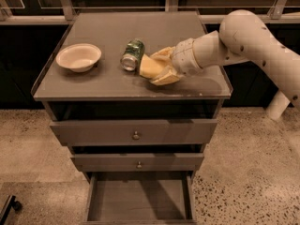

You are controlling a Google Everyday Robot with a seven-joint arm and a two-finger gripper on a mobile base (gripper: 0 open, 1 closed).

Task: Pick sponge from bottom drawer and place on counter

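My gripper (158,68) is over the middle of the counter (112,29), reaching in from the right on the white arm. It is opening around the pale yellow sponge (149,67), which sits between the two fingers low over the counter top, close to or touching it. The bottom drawer (138,199) is pulled open below, and its floor is bare.
A green can (132,54) lies on its side just left of the sponge, almost touching it. A white bowl (78,56) stands at the counter's left. The two knobbed drawers (135,132) above the bottom one are closed. A speckled floor surrounds the cabinet.
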